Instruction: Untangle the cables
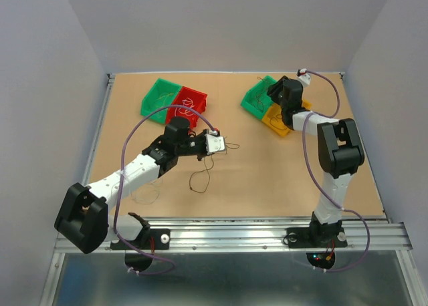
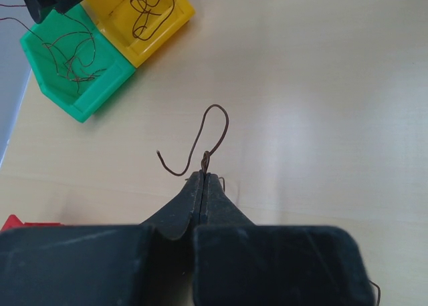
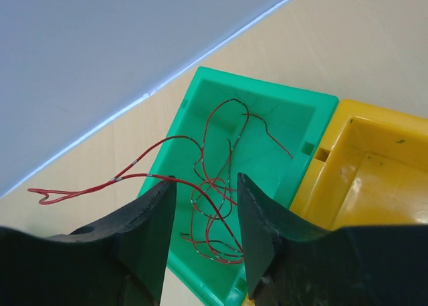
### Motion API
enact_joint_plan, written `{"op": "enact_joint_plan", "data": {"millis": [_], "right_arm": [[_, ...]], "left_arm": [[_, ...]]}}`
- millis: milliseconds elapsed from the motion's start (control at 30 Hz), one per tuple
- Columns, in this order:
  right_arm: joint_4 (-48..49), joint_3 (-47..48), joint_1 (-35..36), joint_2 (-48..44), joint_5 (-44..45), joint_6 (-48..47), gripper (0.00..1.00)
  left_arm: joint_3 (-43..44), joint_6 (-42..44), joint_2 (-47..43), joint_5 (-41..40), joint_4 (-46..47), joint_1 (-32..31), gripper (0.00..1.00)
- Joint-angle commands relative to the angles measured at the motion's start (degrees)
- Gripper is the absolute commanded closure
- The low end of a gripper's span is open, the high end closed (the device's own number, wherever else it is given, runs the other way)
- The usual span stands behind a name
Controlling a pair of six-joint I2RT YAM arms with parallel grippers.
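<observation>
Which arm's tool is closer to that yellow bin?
Right. The right tool hangs open over the green bin right beside the yellow bin. The left tool is out mid-table, shut on a brown wire.

No readable text, label, brand or number on anything here.

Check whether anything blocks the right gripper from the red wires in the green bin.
Nothing visible does: the right gripper hangs open over the red wires lying in the green bin.

Left gripper [image 2: 204, 177] closed, right gripper [image 3: 206, 182] agape.
</observation>
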Motion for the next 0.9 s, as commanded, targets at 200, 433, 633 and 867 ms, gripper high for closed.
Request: {"op": "enact_joint_plan", "data": {"millis": [200,433,633,867], "right_arm": [[2.09,-0.92,0.09,-5.82,-0.77,-8.54,0.39],[-0.53,3.73,0.09,-5.12,-8.94,-15.4,0.35],[2.43,2.34,1.14,-7.04,-10.98,-17.17,0.29],[3.5,2.68,2.46,-8.02,-22.45,-22.44,0.19]], "left_arm": [[0.2,0.21,-0.2,-0.01,1.21,-0.33,1.0],[0.29,0.3,0.41,-0.09,1.21,-0.24,1.0],[0.38,0.39,0.33,-0.36,1.12,-0.33,1.0],[1.61,-0.84,2.35,-1.76,1.12,-0.24,1.0]]}}
